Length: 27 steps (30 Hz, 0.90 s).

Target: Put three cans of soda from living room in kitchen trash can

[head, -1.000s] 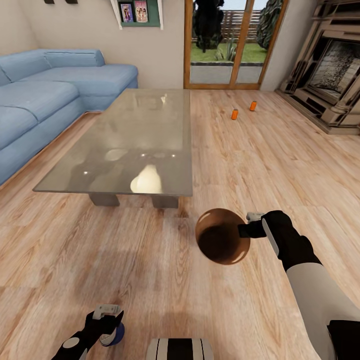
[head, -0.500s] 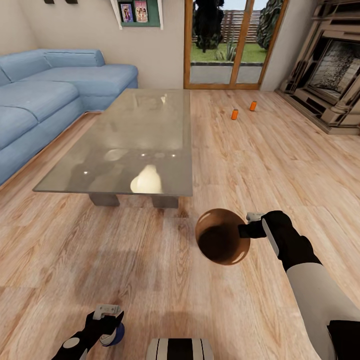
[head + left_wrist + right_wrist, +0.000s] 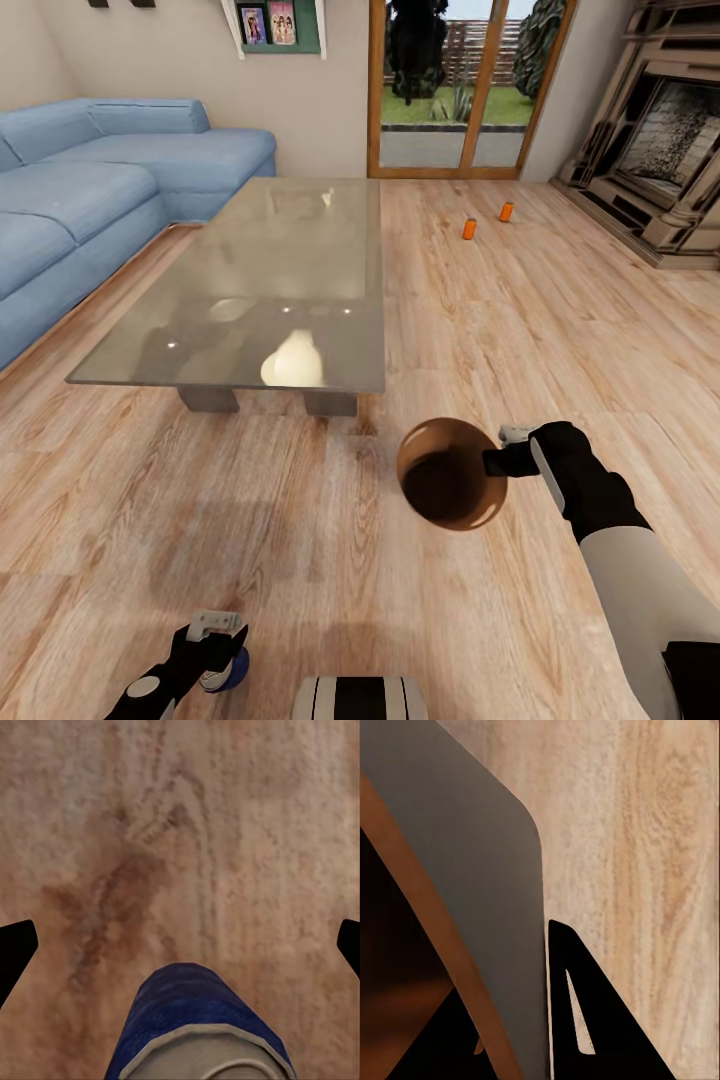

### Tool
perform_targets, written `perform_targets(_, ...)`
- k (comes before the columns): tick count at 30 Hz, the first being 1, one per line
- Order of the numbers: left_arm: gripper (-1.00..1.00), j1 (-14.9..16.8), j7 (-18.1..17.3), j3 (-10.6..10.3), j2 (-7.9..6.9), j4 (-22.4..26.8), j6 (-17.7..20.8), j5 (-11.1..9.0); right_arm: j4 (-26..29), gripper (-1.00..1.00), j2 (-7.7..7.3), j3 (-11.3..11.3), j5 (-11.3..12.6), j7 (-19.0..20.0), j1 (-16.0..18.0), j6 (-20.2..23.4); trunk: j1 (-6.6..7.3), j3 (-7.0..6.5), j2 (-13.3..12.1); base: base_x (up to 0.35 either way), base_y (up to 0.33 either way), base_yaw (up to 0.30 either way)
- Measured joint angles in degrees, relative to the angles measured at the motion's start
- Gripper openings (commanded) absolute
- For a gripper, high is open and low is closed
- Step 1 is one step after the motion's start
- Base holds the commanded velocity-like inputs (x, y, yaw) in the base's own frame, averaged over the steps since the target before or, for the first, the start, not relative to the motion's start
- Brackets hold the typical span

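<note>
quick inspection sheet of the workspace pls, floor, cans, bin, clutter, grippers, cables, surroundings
surface: pale plank floor, bare around the robot
job's things: two soda cans upright on the floor near the fireplace; trash can held off the floor
clutter: nothing seen
grippers: right gripper clamped on the trash can's rim; left gripper low, fingers apart, blue cylinder between them
cables: nothing seen
surroundings: glass table, blue sofa, glass doors
</note>
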<state>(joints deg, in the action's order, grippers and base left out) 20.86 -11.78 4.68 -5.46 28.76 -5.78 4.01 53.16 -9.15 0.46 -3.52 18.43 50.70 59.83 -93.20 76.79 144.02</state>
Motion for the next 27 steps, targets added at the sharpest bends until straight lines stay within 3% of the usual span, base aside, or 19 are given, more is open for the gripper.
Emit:
perform_targets(5,1.00,-0.25,0.09,-0.88,0.01,-2.32,-0.42,0.00,-0.01,-1.00,-0.01,0.00,0.37,0.04,0.00,0.04,0.00,0.00,0.00,0.000,0.000,0.000)
perform_targets(11,1.00,-0.36,0.14,-1.56,0.01,-3.93,-0.67,-0.11,-0.07,-1.00,-0.01,-0.06,-0.23,0.03,-0.01,-0.01,-0.16,1.32,0.08,0.000,0.000,0.000)
perform_targets(27,1.00,-0.35,0.09,-1.69,0.01,-4.31,-0.64,-0.32,-0.09,-1.00,-0.01,-0.01,0.05,0.01,0.00,0.01,-0.15,1.33,0.08,0.000,0.000,0.000)
